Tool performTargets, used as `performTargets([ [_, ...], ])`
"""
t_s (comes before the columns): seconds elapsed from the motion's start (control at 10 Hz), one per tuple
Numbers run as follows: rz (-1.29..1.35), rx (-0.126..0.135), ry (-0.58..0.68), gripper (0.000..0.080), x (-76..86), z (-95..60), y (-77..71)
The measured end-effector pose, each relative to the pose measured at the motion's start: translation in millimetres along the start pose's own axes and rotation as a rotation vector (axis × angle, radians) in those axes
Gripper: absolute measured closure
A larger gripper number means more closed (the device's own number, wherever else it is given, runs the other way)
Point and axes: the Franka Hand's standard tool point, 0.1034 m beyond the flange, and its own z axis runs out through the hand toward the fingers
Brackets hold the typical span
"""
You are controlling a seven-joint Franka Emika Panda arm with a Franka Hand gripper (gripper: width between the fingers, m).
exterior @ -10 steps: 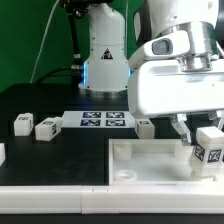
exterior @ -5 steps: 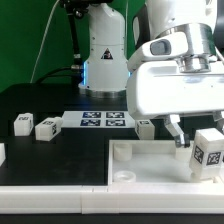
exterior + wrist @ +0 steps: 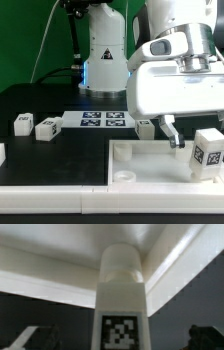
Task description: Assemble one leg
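A white leg (image 3: 207, 152) with a black-and-white tag stands upright in the corner of the large white tray-like piece (image 3: 140, 168), at the exterior view's right. My gripper (image 3: 198, 138) hangs right over it, jaws spread wide on either side and not touching it. One dark finger (image 3: 172, 134) shows to the exterior view's left of the leg; the other is hidden. In the wrist view the leg (image 3: 122, 297) fills the middle, with the fingertips (image 3: 30, 336) far out at both sides and the tray's corner walls (image 3: 60, 263) behind it.
Two spare legs (image 3: 23, 123) (image 3: 46, 127) lie on the black table at the exterior view's left, another (image 3: 146, 126) lies by the marker board (image 3: 103, 121), and one (image 3: 2, 153) shows at the left edge. The robot base (image 3: 103, 50) stands behind.
The visible finger has moved away from the leg toward the exterior view's left, so the jaws have opened wider. The leg has stayed upright in the corner.
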Motion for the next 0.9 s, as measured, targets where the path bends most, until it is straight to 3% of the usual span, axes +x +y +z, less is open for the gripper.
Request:
performTargets([
  [0.5, 0.004, 0.008, -0.029, 0.015, 26.3, -22.8, 8.2],
  [0.7, 0.002, 0.016, -0.054, 0.015, 23.2, -21.1, 5.5],
  [0.8, 0.012, 0.034, -0.118, 0.015, 17.0, -19.0, 0.6],
  [0.9, 0.019, 0.073, -0.255, 0.015, 15.8, -20.9, -6.7],
])
